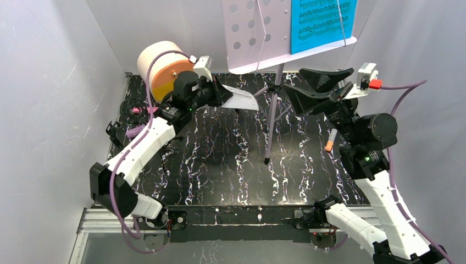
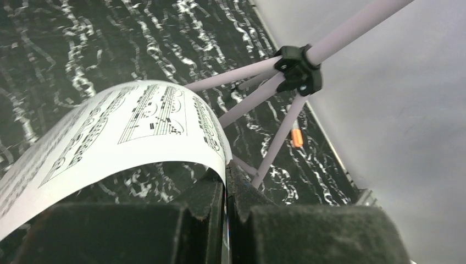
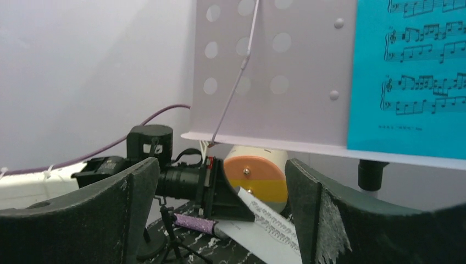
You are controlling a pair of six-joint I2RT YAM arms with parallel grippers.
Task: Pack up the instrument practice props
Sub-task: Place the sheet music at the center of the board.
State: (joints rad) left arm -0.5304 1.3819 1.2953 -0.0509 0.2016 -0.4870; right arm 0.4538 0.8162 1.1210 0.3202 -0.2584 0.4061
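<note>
L arm [image 1: 145,146]: base at 7 o'clock on the table [image 1: 220,159]. Elbow pushed out to 8, forearm runs up toward 11, wrist about level.
L tool [image 1: 224,93]: clenched on the near edge of the white sheet [image 1: 243,99]. In the L wrist view the paper sits pinched between the pads and curls up and over to the left, staves showing.
White sheet: off the table, held at approx 11–12 o'clock, just left of the rack post. Free end points to 3.
R arm [image 1: 379,192]: base at 5 o'clock, forearm climbs toward 1, wrist turned to face 9.
R tool [image 1: 297,82]: released, jaws spread wide with nothing between them, just right of the rack post, not touching.
Lilac rack [image 1: 255,33]: upright at 12 o'clock, tripod legs on the table.
Blue page [image 1: 321,22]: on the rack's ledge, right half.
Cream box [image 1: 159,66]: at 10–11 o'clock, behind L tool.
Purple mic [image 3: 195,223]: lying beneath L tool in the R wrist view, a black mic tripod [image 3: 170,239] just beside it.
Orange-tipped stick [image 1: 330,141]: flat on the table at 3 o'clock, kind unclear.
</note>
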